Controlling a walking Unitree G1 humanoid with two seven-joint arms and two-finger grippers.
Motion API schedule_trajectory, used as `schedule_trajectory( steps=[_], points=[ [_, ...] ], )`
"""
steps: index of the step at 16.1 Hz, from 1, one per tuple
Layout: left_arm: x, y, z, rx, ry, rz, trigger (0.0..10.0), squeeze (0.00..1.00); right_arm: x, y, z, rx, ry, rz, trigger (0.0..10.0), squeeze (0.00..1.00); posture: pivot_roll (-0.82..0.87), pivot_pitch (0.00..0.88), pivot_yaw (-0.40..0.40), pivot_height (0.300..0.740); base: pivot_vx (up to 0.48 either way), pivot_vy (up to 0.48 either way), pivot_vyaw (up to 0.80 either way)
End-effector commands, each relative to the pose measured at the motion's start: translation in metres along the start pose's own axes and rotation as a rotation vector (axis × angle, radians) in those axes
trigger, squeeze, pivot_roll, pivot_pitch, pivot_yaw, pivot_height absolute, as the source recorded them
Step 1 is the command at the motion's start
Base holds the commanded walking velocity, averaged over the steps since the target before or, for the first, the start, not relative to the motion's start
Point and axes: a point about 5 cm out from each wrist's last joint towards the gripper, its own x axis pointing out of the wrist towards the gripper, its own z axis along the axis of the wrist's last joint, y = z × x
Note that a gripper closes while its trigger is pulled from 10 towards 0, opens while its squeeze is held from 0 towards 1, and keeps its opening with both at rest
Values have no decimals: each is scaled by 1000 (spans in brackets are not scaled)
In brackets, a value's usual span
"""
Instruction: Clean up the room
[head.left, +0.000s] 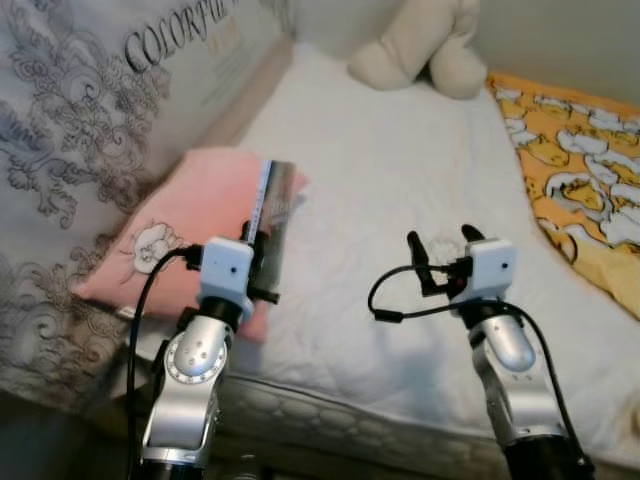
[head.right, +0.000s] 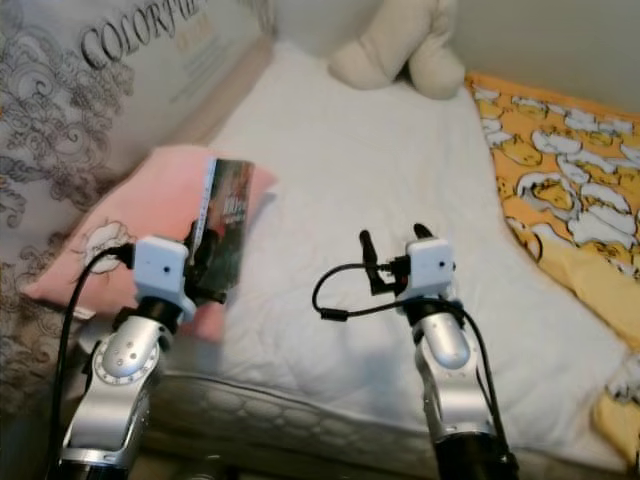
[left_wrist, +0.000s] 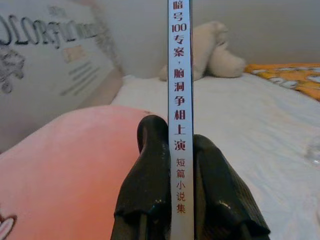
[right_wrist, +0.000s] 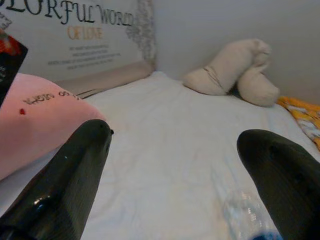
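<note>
Clearly the book (left_wrist: 180, 100), held upright over the pink pillow (head.left: 190, 215) at ten o'clock on the bed (head.left: 400, 190), is pinched only near its lower edge; it could pivot or slip. Left gripper (left_wrist: 181, 165) clamps its spine, forearm raised. Right gripper (right_wrist: 185, 165) hovers wide apart, empty, above the sheet.

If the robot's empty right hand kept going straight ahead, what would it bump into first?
Probably the cream plush toy: the open right gripper points level over the white mattress. Farther along that line lies the wall. A blurry clear object sits close below the fingers; whether it's in the path is unclear.
</note>
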Motion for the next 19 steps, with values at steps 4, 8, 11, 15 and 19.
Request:
schedule_trajectory(
  steps=[4,8,11,15,19],
  points=[
    [17,13,12,38,-25,-50,10000,0,-3,0,-1,4,4,-7,10000,337,-22,0,-56,740,0,0,0],
    [30,-14,30,-11,-94,-195,10000,0,-10,4,-3,14,7,-13,10000,341,-31,0,-45,740,0,0,0],
    [48,-20,33,-51,-66,-274,10000,0,-11,9,-1,20,-3,12,10000,345,-36,1,-41,740,0,0,0],
    [96,-7,6,-228,144,-362,10000,0,-32,2,-2,26,43,47,10000,345,-93,90,-67,740,0,0,0],
    [113,7,8,-259,192,-296,10000,0,-62,-2,6,-5,79,64,10000,345,-178,164,-93,740,0,0,0]
  ],
)
